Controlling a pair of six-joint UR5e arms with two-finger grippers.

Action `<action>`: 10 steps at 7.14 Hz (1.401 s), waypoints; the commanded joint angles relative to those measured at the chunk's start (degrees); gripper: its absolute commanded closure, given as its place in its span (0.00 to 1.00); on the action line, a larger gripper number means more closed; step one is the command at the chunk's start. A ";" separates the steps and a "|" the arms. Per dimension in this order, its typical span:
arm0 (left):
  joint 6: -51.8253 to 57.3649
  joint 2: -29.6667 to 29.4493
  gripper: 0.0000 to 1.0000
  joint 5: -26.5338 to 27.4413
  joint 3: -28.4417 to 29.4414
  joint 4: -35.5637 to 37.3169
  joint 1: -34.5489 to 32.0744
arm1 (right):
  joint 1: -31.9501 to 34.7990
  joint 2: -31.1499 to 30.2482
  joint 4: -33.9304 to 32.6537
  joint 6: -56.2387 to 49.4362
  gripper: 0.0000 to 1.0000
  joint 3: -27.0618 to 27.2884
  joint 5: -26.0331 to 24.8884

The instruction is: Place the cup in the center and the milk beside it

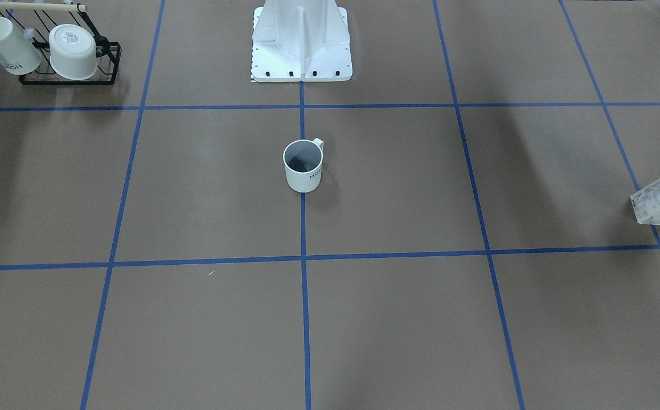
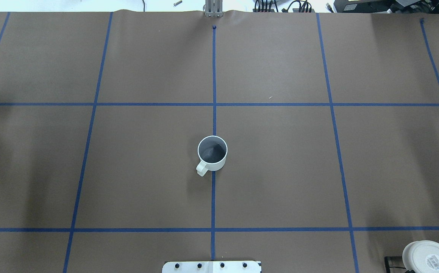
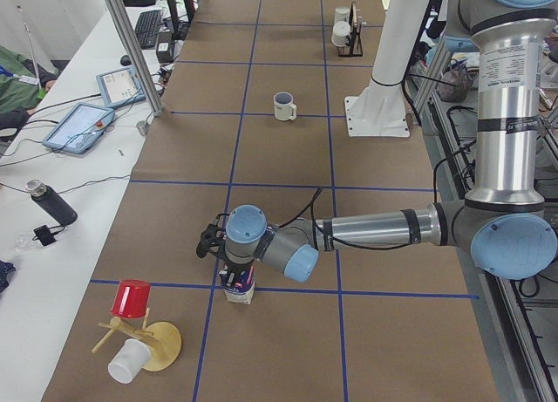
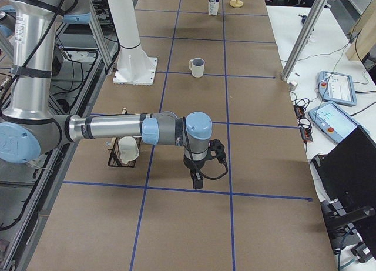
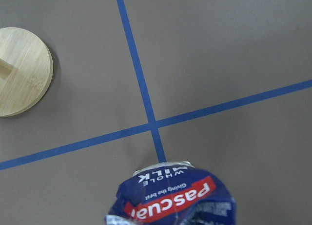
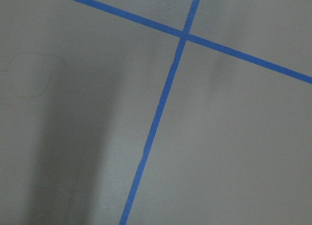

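The cup, a small white handled mug with a grey inside, stands upright on the central blue line at the center of the brown surface; it also shows in the overhead view. The milk, a navy and white carton, stands at a tape crossing at the table's left end, and its top fills the bottom of the left wrist view. My left gripper is right over the carton's top; I cannot tell if it is open or shut. My right gripper hangs over bare table, state unclear.
A black wire rack holding white cups stands at the robot's right end, beside my right arm. A wooden stand with a red cup and a white cup is close to the milk. The robot's white base is behind the cup.
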 commanded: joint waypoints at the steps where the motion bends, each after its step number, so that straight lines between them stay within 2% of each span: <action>1: -0.36 0.01 1.00 -0.42 -0.99 0.05 -0.08 | 0.00 0.00 0.08 0.00 0.00 0.00 0.07; 2: -0.53 0.01 1.00 -0.60 -2.83 0.92 -0.09 | 0.00 0.00 0.08 0.00 0.00 0.00 -0.01; 3: -4.89 -0.17 1.00 -3.39 -5.19 2.15 -0.09 | 0.00 0.00 0.08 0.00 0.00 0.00 -0.01; 5: -18.15 -0.08 1.00 -4.64 -11.96 2.25 0.09 | 0.00 0.00 0.08 0.00 0.00 0.00 -0.01; 6: -23.94 -0.25 1.00 -4.64 -15.12 2.25 2.27 | 0.00 0.00 0.08 0.09 0.00 -0.09 0.07; 9: -48.25 -2.79 1.00 -3.25 -26.01 2.33 14.98 | 0.00 -0.09 0.08 0.09 0.00 -0.09 0.07; 10: -56.27 -5.15 1.00 -0.28 -27.79 2.42 20.95 | 0.00 -0.09 0.08 0.09 0.00 -0.09 0.07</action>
